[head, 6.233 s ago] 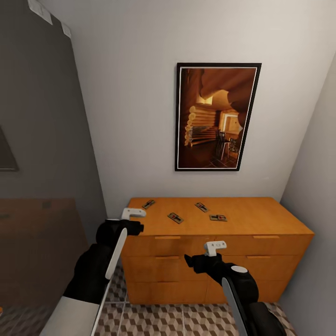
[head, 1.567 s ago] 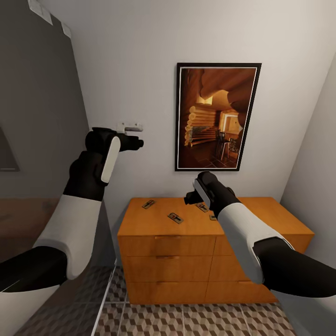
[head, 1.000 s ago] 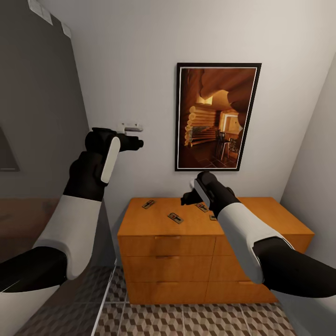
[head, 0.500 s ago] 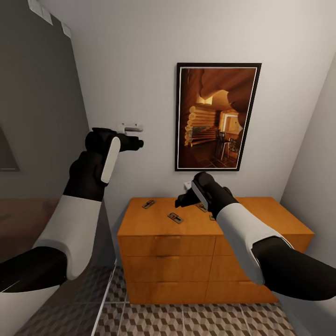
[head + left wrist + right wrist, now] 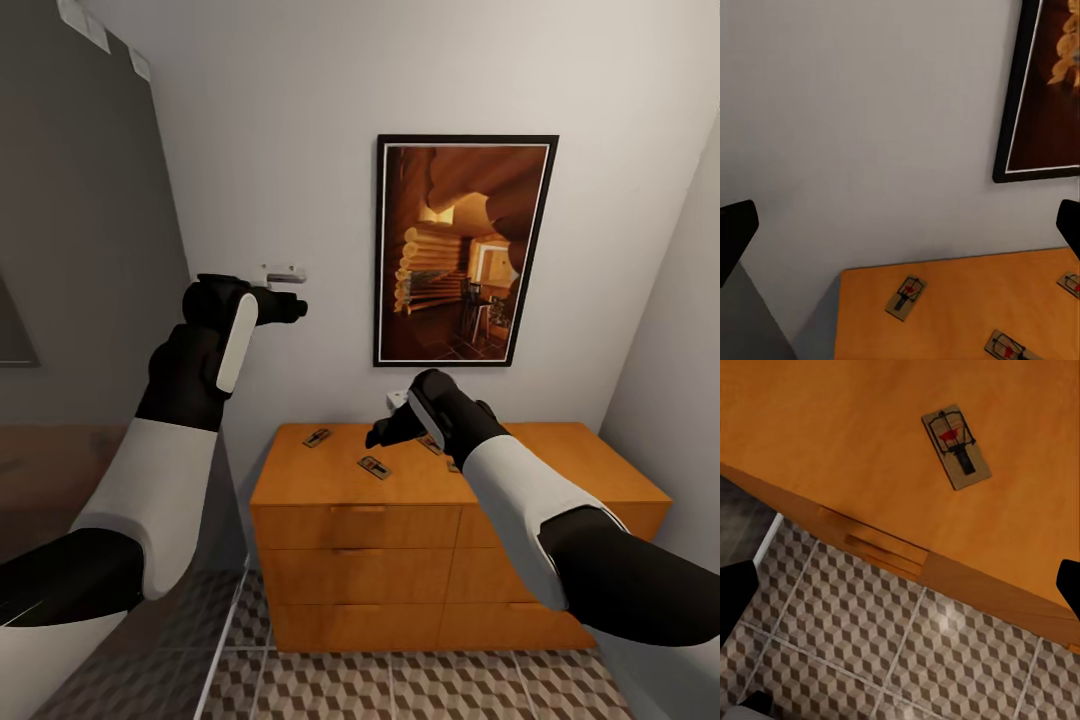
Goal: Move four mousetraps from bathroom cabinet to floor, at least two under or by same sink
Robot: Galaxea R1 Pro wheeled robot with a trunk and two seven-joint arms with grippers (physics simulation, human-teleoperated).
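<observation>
My right claw (image 5: 383,424) hangs over the orange cabinet (image 5: 455,520), fingers spread wide and holding nothing; in the right wrist view the two dark tips sit far apart at the frame's edges. Over the last second and a half it has slid toward my left along the cabinet top, still partly covering the pair of traps on the right in the head view but closer to the near-middle mousetrap (image 5: 374,466), which lies flat under my wrist camera (image 5: 955,447). I judge that one my first pick, though the claw is not yet down on it. My left claw (image 5: 282,273) is also open and empty, raised high by the wall, unmoved since then, looking down on the far-left mousetrap (image 5: 906,297). Six seconds ago both arms hung low before the drawers. None is on the tiled floor (image 5: 400,690) yet.
</observation>
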